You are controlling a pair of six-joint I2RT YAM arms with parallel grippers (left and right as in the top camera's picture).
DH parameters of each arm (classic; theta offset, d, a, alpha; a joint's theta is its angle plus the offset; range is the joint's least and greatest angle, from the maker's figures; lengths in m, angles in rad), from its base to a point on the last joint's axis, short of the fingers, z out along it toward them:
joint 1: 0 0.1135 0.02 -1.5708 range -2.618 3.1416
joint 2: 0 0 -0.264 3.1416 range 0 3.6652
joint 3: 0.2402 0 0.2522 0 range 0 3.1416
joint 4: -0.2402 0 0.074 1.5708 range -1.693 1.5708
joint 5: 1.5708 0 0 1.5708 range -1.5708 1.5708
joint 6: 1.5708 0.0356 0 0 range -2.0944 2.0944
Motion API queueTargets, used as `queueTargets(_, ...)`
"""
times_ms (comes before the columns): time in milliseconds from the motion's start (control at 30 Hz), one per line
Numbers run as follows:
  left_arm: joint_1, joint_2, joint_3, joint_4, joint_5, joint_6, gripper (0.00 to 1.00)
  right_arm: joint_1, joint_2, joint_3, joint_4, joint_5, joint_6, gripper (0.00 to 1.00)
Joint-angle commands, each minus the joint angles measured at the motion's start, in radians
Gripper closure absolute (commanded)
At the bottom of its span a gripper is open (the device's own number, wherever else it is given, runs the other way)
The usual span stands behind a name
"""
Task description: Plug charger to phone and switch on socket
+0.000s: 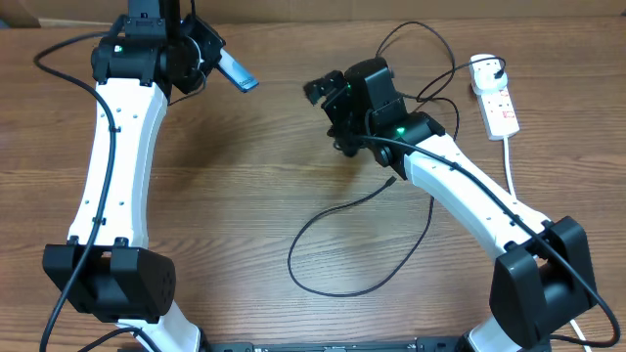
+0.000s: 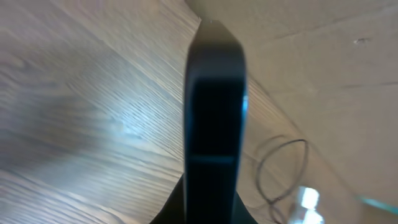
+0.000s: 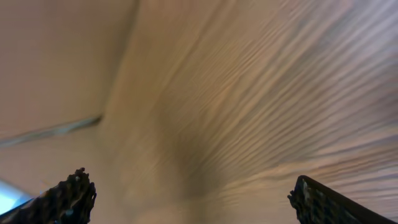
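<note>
The left gripper (image 1: 209,57) has its jaws closed on the phone (image 1: 236,73). It holds the phone tilted in the air above the far left of the wooden counter (image 1: 245,196), with one end pointing toward the middle. In the left wrist view the phone shows only as a dark, narrow edge running up the centre. The right gripper (image 3: 196,202) has its jaws spread wide with nothing between them. It hovers over the middle of the counter, well apart from the phone.

The charger cable (image 1: 313,230) lies in a loose loop on the counter in front of the right arm. What looks like its connector tip (image 1: 392,181) rests just beside the right forearm. At the far right lies the white power strip (image 1: 497,103), with a black plug (image 1: 486,66) apparently seated in it. The switch is too small to read.

The phone is likely rigid, smooth and slippery, so it needs a firm but gentle grip across its edges. The cable looks light and limp and will not push. The best hold is probably the stiff connector body just behind the tip, so it can be aimed at the port. The strip may slide when its switch is pressed.
</note>
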Motion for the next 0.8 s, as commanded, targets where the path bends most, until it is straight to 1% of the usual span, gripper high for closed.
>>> queueTargets(0, -0.032, 0.002, 0.009, -0.001, -0.096, 0.173, 0.96, -0.008, -0.026, 0.008, -0.042, 0.212, -0.044, 0.0)
queueTargets(67, -0.05, 0.003, 0.009, -0.011, -0.138, 0.206, 0.96, -0.008, -0.026, 0.008, -0.066, 0.253, -0.074, 0.0)
queueTargets(200, -0.093, 0.029, 0.009, -0.017, -0.211, 0.266, 0.96, -0.008, -0.026, 0.007, -0.09, 0.316, -0.185, 0.0)
queueTargets(300, -0.12, 0.066, 0.008, -0.017, -0.279, 0.265, 0.96, -0.008, -0.026, 0.008, -0.091, 0.323, -0.278, 0.0)
queueTargets(400, -0.135, 0.114, 0.008, -0.016, -0.318, 0.266, 0.96, -0.008, -0.026, 0.008, -0.116, 0.323, -0.349, 0.0)
queueTargets(467, -0.138, 0.145, 0.008, -0.019, -0.314, 0.266, 0.96, -0.008, -0.026, 0.007, -0.148, 0.323, -0.378, 0.0)
queueTargets(600, -0.137, 0.178, 0.008, -0.04, -0.299, 0.274, 0.96, -0.023, -0.026, 0.006, -0.216, 0.323, -0.378, 0.0)
queueTargets(667, -0.138, 0.172, 0.009, -0.038, -0.262, 0.325, 0.96, -0.04, -0.026, 0.006, -0.236, 0.323, -0.379, 0.0)
queueTargets(767, -0.137, 0.155, 0.01, -0.016, -0.149, 0.441, 0.96, -0.077, -0.024, 0.006, -0.25, 0.323, -0.379, 0.0)
